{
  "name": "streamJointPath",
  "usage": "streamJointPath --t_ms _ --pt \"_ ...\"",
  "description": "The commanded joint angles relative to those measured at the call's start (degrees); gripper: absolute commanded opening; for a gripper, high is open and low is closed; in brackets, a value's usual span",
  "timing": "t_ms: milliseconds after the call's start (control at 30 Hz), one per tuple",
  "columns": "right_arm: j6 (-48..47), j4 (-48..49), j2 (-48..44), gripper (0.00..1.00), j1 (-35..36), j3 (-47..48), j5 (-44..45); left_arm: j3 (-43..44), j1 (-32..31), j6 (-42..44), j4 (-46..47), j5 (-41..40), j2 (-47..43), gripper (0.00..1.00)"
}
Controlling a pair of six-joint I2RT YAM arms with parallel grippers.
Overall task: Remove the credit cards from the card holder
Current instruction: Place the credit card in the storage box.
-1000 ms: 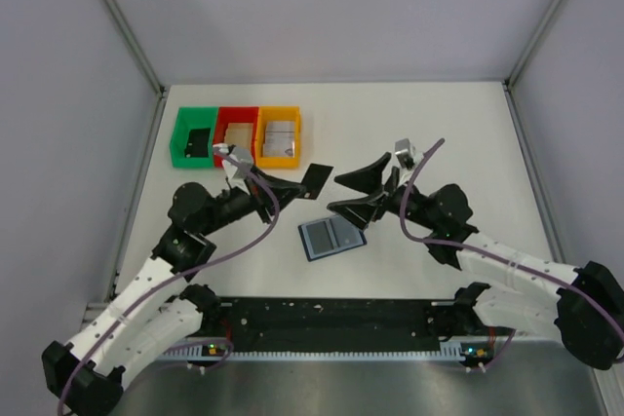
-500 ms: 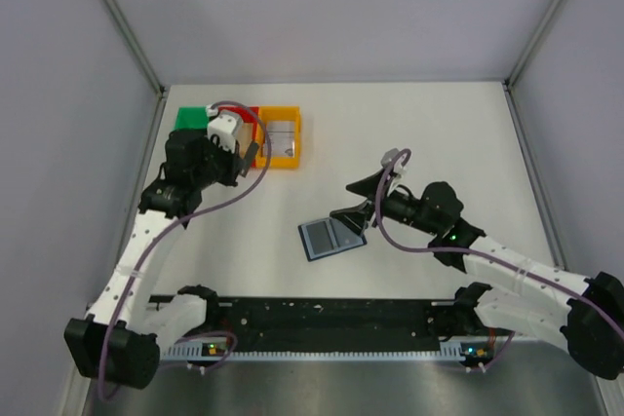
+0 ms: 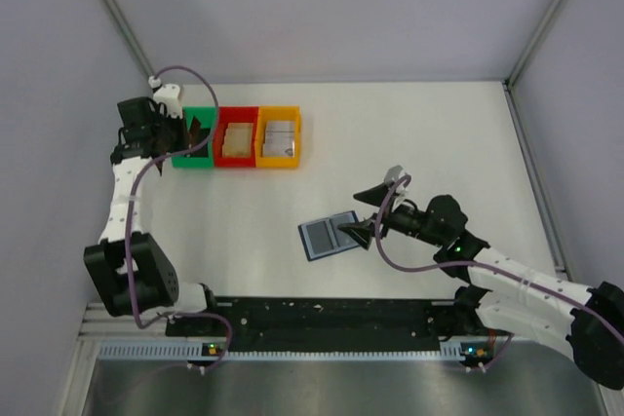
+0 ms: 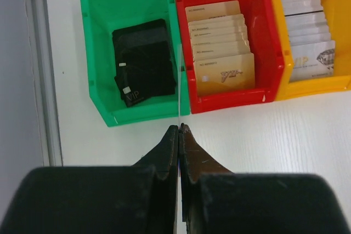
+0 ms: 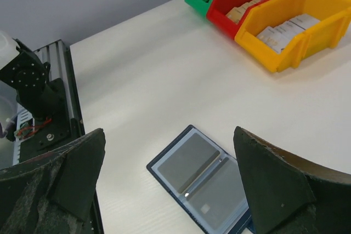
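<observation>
White table (image 3: pixel 439 133) — left gripper (image 4: pixel 179 128) pinches a card (image 4: pixel 179 80) seen only edge-on, right gripper (image 3: pixel 364 211) gapes wide by the card holder (image 5: pixel 203 179).

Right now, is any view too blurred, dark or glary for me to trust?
Top external: even light, soft shadows, card holder small but clear. Left wrist: green bin and its black cards sharp; left claw a dark soft mass, its card only an edge-on line. Right wrist: card holder sharp with a tiny glint; right claw dark, slightly soft.

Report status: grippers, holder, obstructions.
Left gripper shut on card at green bin. Right gripper open above holder. Holder open flat. Nothing blocking.
</observation>
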Motion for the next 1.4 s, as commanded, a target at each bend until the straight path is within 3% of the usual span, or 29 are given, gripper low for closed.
streamJointPath --t_ms 0,500,800,1367 --pt "-2.8 3.93 -2.39 0.98 0.54 0.14 0.27 5.32 4.27 5.69 2.68 11.84 7.54 0.0" --pt "-3.59 5.78 -2.74 0.99 1.07 -0.83 -1.58 29.31 9.11 22.3 -14.09 17.39 31.19 0.0" --pt "-4.21 6.75 -2.04 0.98 1.07 -1.62 -0.88 34.33 9.11 30.13 -19.82 20.38 39.37 0.0" --pt "-4.39 8.77 -0.81 0.98 1.07 -2.41 -0.26 33.02 9.11 37.34 -22.46 17.84 40.69 0.0"
